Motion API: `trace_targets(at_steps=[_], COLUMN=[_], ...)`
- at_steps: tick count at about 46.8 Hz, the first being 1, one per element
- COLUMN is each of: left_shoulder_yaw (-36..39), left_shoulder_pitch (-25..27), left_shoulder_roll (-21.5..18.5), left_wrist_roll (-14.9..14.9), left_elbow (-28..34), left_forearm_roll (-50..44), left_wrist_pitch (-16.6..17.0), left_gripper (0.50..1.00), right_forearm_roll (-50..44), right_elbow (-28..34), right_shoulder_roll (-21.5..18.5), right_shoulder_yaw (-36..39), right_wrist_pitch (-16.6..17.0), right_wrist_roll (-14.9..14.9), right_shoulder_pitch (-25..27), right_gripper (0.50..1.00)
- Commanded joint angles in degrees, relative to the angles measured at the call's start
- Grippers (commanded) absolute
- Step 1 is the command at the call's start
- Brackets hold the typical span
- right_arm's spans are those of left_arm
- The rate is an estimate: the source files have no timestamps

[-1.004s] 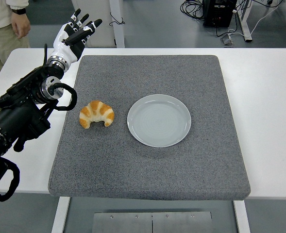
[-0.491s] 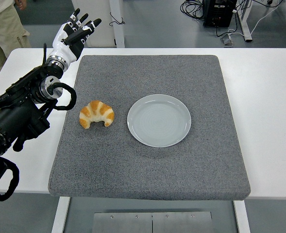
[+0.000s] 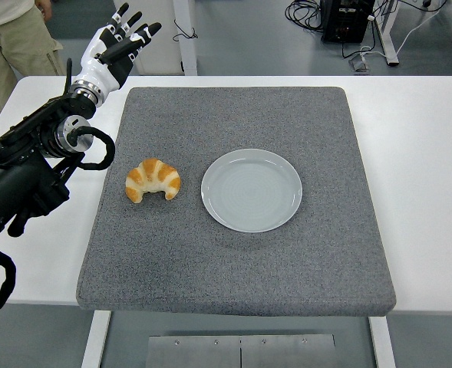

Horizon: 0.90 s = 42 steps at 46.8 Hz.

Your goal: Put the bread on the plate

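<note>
A golden croissant lies on the grey mat, left of centre. A pale round plate sits on the mat just right of it, with a small gap between them and nothing on it. My left hand is raised over the table's far left corner, well behind the croissant, its fingers spread and holding nothing. The black left arm runs in from the left edge. No right arm shows.
The white table extends around the mat on both sides. A person in beige trousers stands at the far left corner. Cables and a black box lie on the floor behind.
My left hand has lifted slightly up and away from the mat. The person at the top left has shifted to the right.
</note>
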State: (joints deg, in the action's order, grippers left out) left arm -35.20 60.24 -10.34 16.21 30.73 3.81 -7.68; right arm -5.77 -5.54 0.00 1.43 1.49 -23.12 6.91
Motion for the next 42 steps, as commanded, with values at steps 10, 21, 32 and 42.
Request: trace_targets(at_steps=[10, 21, 32, 42], left_shoulder_yaw=[10.6, 13.1, 13.3, 15.7], left_shoulder_pitch=[0.3, 0.5, 0.0, -0.1], left_shoulder_roll=[-10.0, -15.0, -20.7, -25.8], left_wrist_roll=[0.4, 0.2, 0.0, -1.7], left_elbow=[12.9, 17.3, 26.1, 33.8], left_forearm_roll=[0.7, 12.8, 26.5, 37.1], left_wrist_pitch=[1.1, 1.7, 2.8, 5.1], left_gripper=[0.972, 0.972, 0.972, 0.974], right_forearm_roll=[0.0, 0.0, 0.1, 0.0], right_elbow=[0.0, 0.0, 0.0, 0.0], right_shoulder_roll=[0.0, 0.0, 0.0, 0.0], right_shoulder_yaw=[0.0, 0.0, 0.0, 0.0], right_wrist_pitch=[0.0, 0.0, 0.0, 0.0], right_wrist_roll=[0.0, 0.0, 0.0, 0.0], right_shoulder_pitch=[0.0, 0.0, 0.0, 0.0], right_gripper=[1.0, 1.0, 1.0, 1.0])
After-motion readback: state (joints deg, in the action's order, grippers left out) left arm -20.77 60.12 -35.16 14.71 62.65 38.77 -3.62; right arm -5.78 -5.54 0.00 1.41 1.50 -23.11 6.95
